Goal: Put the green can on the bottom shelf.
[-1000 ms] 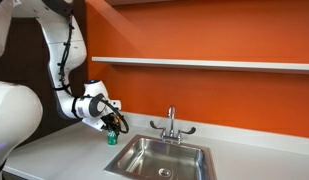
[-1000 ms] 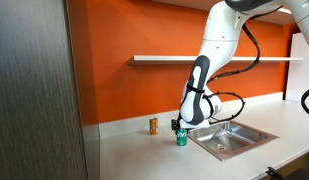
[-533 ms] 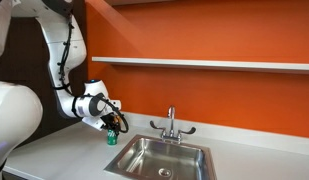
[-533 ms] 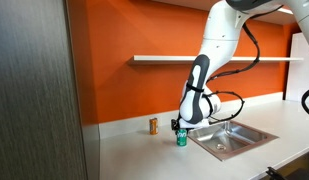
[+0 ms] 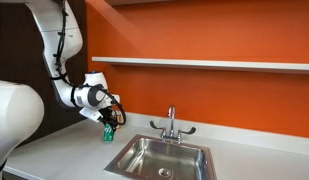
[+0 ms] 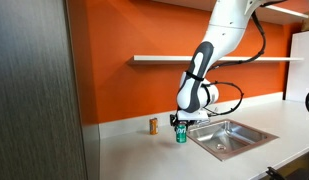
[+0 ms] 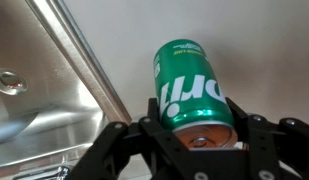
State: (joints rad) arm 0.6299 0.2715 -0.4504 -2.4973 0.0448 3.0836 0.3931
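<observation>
The green can [image 5: 108, 133] [image 6: 179, 134] is gripped by my gripper [image 5: 109, 125] [image 6: 179, 125], which is shut on it from above and holds it upright just above the grey countertop, left of the sink. In the wrist view the green can [image 7: 190, 85] sits between the two black fingers of the gripper [image 7: 194, 128], its pale top towards the camera. The bottom shelf [image 5: 204, 64] [image 6: 184, 59], long, thin and pale, runs along the orange wall well above the can.
A steel sink [image 5: 159, 156] [image 6: 226, 136] with a faucet [image 5: 171, 123] is set in the countertop [image 5: 54, 155] beside the can. A small brown-copper can [image 6: 152, 125] stands near the wall. A dark cabinet panel [image 6: 34, 100] fills one side.
The arm has risen a little and the green can has come up off the countertop with the gripper. The brown can has not moved.
</observation>
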